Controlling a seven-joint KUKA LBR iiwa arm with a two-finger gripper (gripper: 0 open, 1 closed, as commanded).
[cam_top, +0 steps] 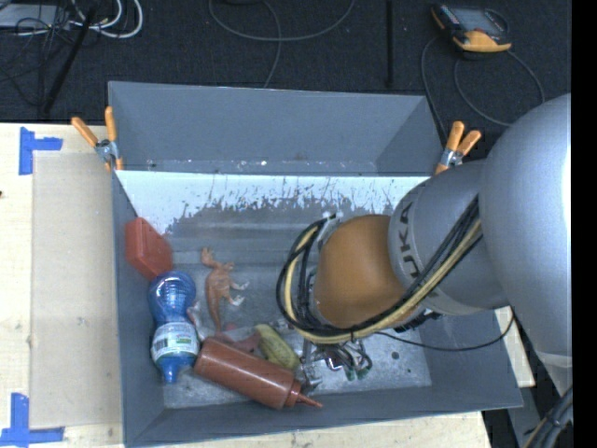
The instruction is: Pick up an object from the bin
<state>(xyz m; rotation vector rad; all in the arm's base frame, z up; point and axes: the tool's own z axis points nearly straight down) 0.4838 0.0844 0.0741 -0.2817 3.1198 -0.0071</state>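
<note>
My gripper (332, 358) is low in the bin's front middle, just under the arm's wrist. It is right beside an olive-green, pickle-shaped thing (275, 343) and the nozzle end of a brown-red squeeze bottle (250, 372) that lies on its side along the front. Some small green and metallic bits sit close by the gripper; I cannot make out what they are. An orange toy dinosaur (218, 287) lies a little to the left and further back.
A blue plastic water bottle (173, 326) lies at the front left, with a red block (147, 247) behind it against the left wall. The arm and its orange cover hide the bin's right middle.
</note>
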